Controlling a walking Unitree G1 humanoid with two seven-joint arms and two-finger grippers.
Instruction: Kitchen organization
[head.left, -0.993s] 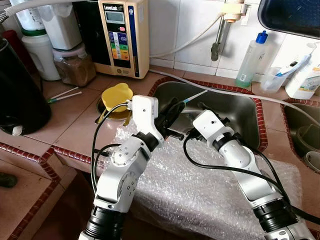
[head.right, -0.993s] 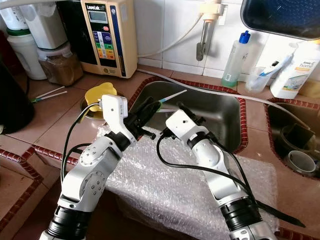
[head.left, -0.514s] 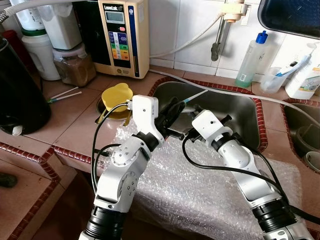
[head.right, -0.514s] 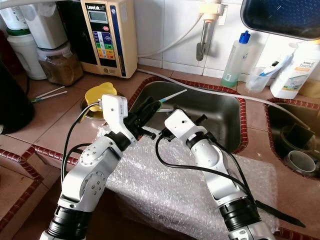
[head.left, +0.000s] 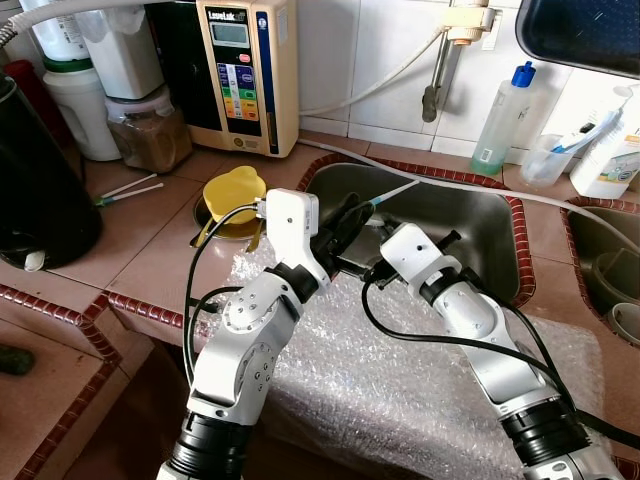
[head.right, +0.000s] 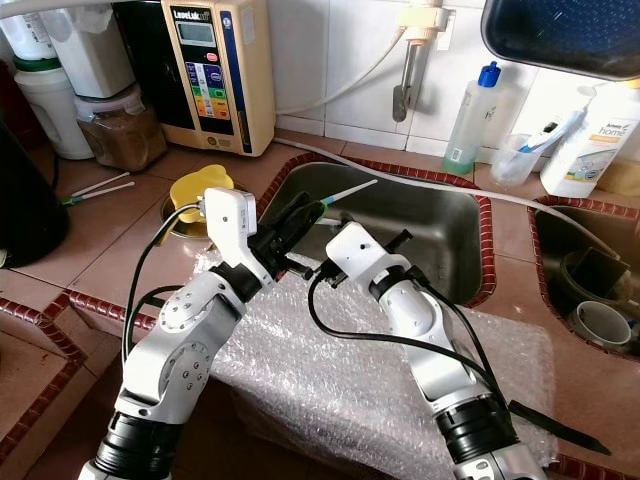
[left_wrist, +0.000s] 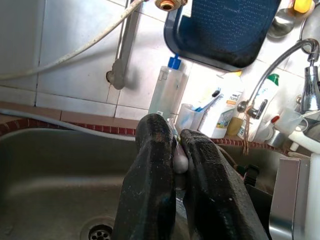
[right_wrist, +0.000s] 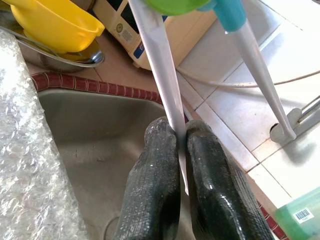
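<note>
Steel sink (head.left: 470, 215) is set in the tiled counter (head.left: 140, 240), with a sheet of bubble wrap (head.left: 390, 370) over the counter's front edge beneath both arms. Left gripper (head.left: 352, 212) is over the sink's front-left corner, fingers (left_wrist: 150, 165) pressed together on a pair of toothbrushes (head.left: 392, 193) one of whose handles angles up toward the back wall. Right gripper (right_wrist: 178, 145) sits just beside it, fingers pinched on the white handle (right_wrist: 155, 65) of one brush.

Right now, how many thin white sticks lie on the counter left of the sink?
2. One stick and a second stick lie side by side on the tiles between the yellow lid and the black appliance. None seem hidden.
</note>
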